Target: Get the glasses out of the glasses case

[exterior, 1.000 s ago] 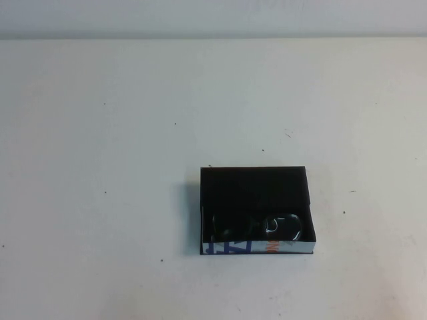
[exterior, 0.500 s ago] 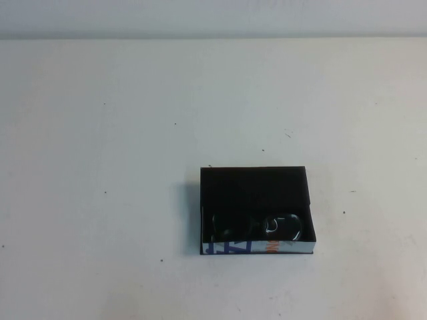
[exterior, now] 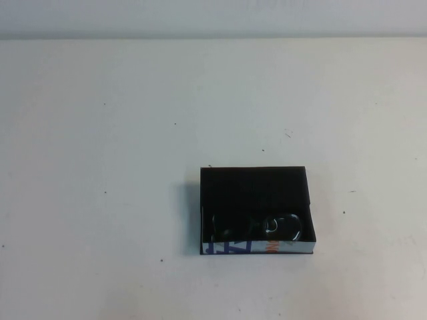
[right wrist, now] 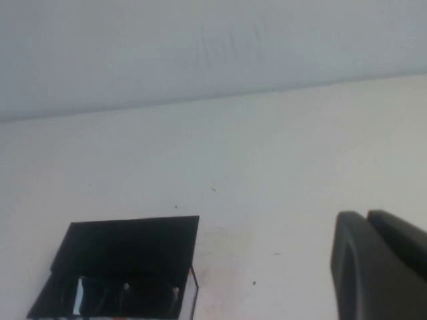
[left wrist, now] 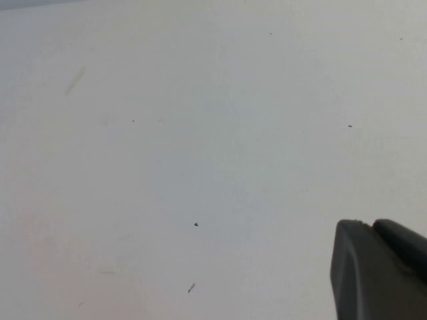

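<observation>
Glasses [exterior: 259, 227] lie inside the open glasses case [exterior: 253, 183], against its printed wall, near the bench [exterior: 100, 133] front edge, ready for lifting. Left pincer parked off-case, right pincer moving up off-case; state: cannot tell.

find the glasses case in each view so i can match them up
High view: the glasses case sits on the white table, right of centre and low in the picture; neither end effector shows.
Left wrist view: not in it; only bare table and part of the left end effector.
Right wrist view: at the lower left, away from the right end effector.
Shared landmark: the glasses inside, against one long wall.
</observation>
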Available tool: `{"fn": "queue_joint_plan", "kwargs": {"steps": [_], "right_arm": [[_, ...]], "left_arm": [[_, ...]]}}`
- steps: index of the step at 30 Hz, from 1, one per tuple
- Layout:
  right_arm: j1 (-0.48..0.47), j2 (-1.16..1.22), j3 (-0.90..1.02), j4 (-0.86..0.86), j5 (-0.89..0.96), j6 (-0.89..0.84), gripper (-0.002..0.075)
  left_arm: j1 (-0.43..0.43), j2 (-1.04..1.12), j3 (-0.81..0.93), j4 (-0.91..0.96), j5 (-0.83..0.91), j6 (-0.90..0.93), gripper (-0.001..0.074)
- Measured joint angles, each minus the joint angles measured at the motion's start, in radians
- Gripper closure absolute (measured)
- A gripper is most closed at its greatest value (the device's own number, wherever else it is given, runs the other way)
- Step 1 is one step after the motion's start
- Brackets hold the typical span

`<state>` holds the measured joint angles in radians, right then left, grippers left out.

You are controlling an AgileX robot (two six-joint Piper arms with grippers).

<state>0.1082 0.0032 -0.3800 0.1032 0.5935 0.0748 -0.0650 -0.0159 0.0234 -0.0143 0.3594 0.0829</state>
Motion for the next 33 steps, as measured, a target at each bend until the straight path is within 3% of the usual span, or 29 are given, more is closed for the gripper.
{"fn": "queue_joint_plan", "kwargs": {"steps": [8,15,25,33], "right_arm": [[0.0,0.138,-0.108,0.0,0.058,-0.011,0.0744],[0.008,0.462,-0.261,0.066,0.077,-0.296,0.0744],[0.189,0.99,-0.649,0.107,0.418,-0.652,0.0744],[0.299,1.338,-0.851,0.088,0.514,-0.934,0.0744]], "left_arm": [[0.0,0.0,0.0,0.0,0.0,0.0,0.0739],[0.0,0.0,0.0,0.0,0.0,0.0,0.0739],[0.0,0.0,0.0,0.0,0.0,0.0,0.0739],[0.0,0.0,0.0,0.0,0.0,0.0,0.0739]]}}
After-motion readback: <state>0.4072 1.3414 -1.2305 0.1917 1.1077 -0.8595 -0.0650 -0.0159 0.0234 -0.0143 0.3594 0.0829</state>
